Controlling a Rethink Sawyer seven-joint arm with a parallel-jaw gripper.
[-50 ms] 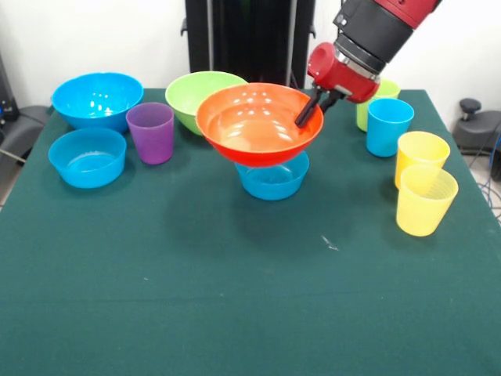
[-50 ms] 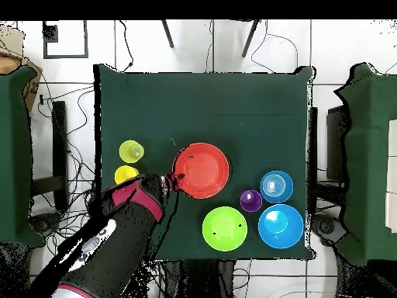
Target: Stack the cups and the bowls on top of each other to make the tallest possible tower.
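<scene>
Gripper (image 1: 308, 115) pinching rim of orange bowl (image 1: 254, 125), fingers shut on it. Bowl sitting right on top of small blue bowl (image 1: 274, 180), prob. starting tower. Purple cup (image 1: 151, 131) waiting beside orange bowl.

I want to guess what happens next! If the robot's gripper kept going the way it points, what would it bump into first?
Probably the orange bowl. The gripper slants down at that bowl's rim, with its fingers already at the rim, so it would push against the bowl's wall. The small blue bowl sits underneath.
</scene>
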